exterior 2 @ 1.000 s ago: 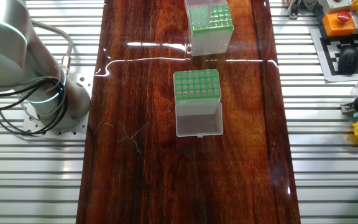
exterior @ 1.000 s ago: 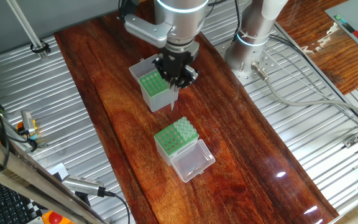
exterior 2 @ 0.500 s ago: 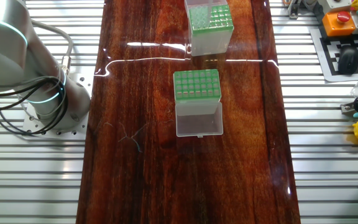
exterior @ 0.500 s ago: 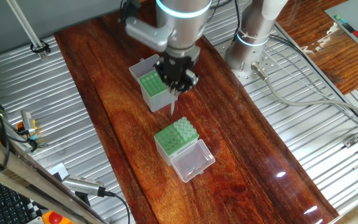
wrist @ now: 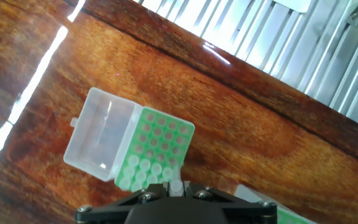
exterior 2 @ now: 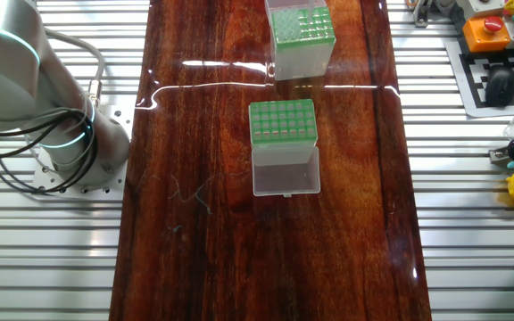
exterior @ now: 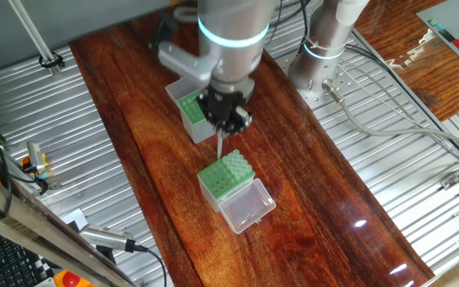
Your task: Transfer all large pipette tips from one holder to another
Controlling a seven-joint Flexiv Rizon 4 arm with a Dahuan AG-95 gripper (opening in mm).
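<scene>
I see my claw (exterior: 222,119) hanging above the dark wooden desk (exterior: 309,175), clamped on one of the large pipette tips (exterior: 218,146), a slim pale cone that hangs point down with its long axis close to upright. In the first fixed view the tip sits between the two boxes: the taller grey-sided holder (exterior: 191,117) lies just behind the claw, partly hidden by it, and the shorter green-topped box (exterior: 225,179) with its clear lid (exterior: 247,205) folded open lies just ahead and below. The cone's point hovers near the upper edge of that green plate without touching it. The hand view looks straight down the fingers: the shorter box (wrist: 157,152) fills the lower middle, its lid (wrist: 99,136) swung out to one side, and a cluster of pale collars already seated fills the rows nearest the claw body (wrist: 174,194). I judge the coming move turns on this: the free holes lie a little farther forward from the claw, toward the far rows of the plate, so the tip needs a short advance, then a straight drop along its own axis. The other fixed view shows both boxes (exterior 2: 282,122) but not the claw.
</scene>
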